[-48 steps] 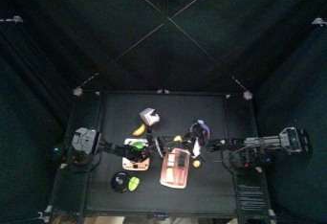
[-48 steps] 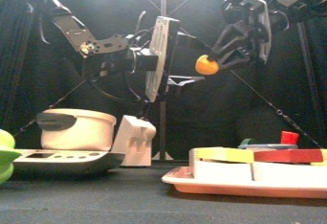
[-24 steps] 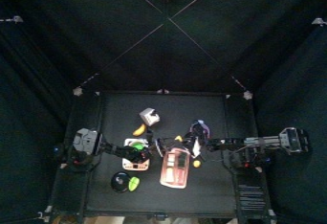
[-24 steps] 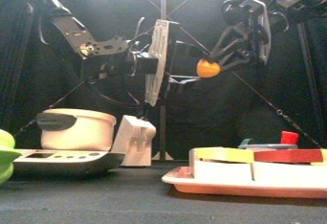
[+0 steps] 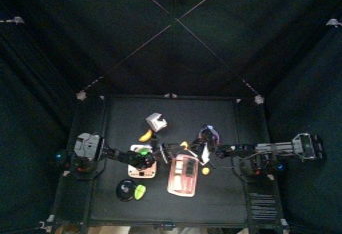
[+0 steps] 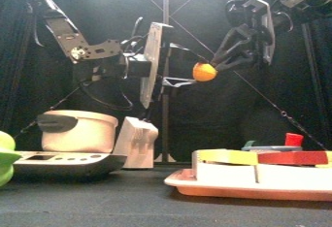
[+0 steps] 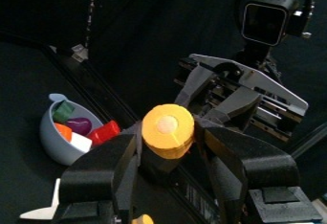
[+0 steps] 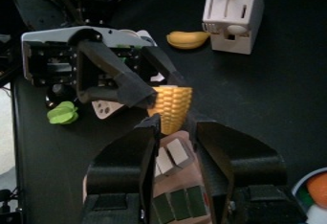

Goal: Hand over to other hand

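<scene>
A yellow-orange corn cob (image 6: 204, 71) hangs in mid-air above the table. My right gripper (image 6: 223, 62) is shut on it, and the cob (image 8: 171, 105) sticks out beyond the right gripper's (image 8: 173, 130) tips. My left gripper (image 6: 163, 66) faces it from the left with jaws closed on it. In the left wrist view the cob's round end (image 7: 167, 130) sits between the left gripper's (image 7: 167, 151) tips.
On the table stand a white pot (image 6: 72, 129) on a grey tray, a green fruit (image 6: 6, 155), a white block (image 6: 139, 140) and a pink tray (image 6: 247, 180) of yellow and red pieces. A banana (image 8: 188, 39) lies near a white holder (image 8: 234, 15).
The right gripper has barely moved. The left gripper has shifted slightly left. The gap between them has widened slightly.
</scene>
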